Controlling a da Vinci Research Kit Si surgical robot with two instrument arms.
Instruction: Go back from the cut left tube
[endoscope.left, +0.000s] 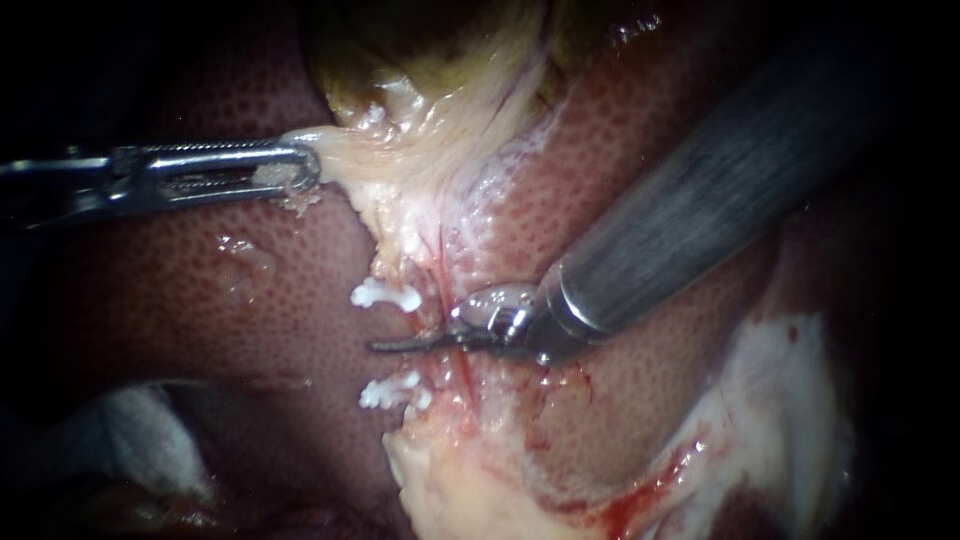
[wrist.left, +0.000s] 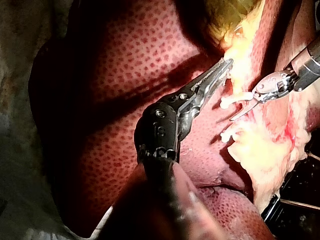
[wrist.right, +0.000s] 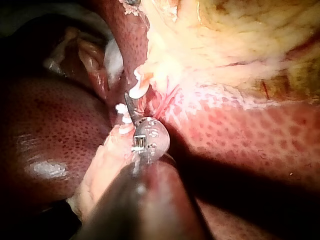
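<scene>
Two white clips sit beside the pale tissue strip, an upper clip (endoscope.left: 385, 295) and a lower clip (endoscope.left: 392, 392). My right instrument (endoscope.left: 400, 345) comes in from the upper right. Its thin blades lie together between the two clips, across a thin red tube (endoscope.left: 463, 372). From the left, my left instrument (endoscope.left: 290, 165) holds its jaws shut on a pale edge of the gallbladder (endoscope.left: 430, 90) and pulls it sideways. The left wrist view shows those toothed jaws (wrist.left: 220, 70) at the yellow tissue, with my right instrument's blades (wrist.left: 240, 114) just beyond. In the right wrist view the blades (wrist.right: 129, 105) pass between the clips (wrist.right: 137, 85).
Dark red liver (endoscope.left: 180, 290) surrounds the working area. White gauze (endoscope.left: 140, 440) lies at the lower left. A pale, blood-streaked flap of tissue (endoscope.left: 790, 400) sits at the lower right, under my right instrument's thick shaft (endoscope.left: 700, 200).
</scene>
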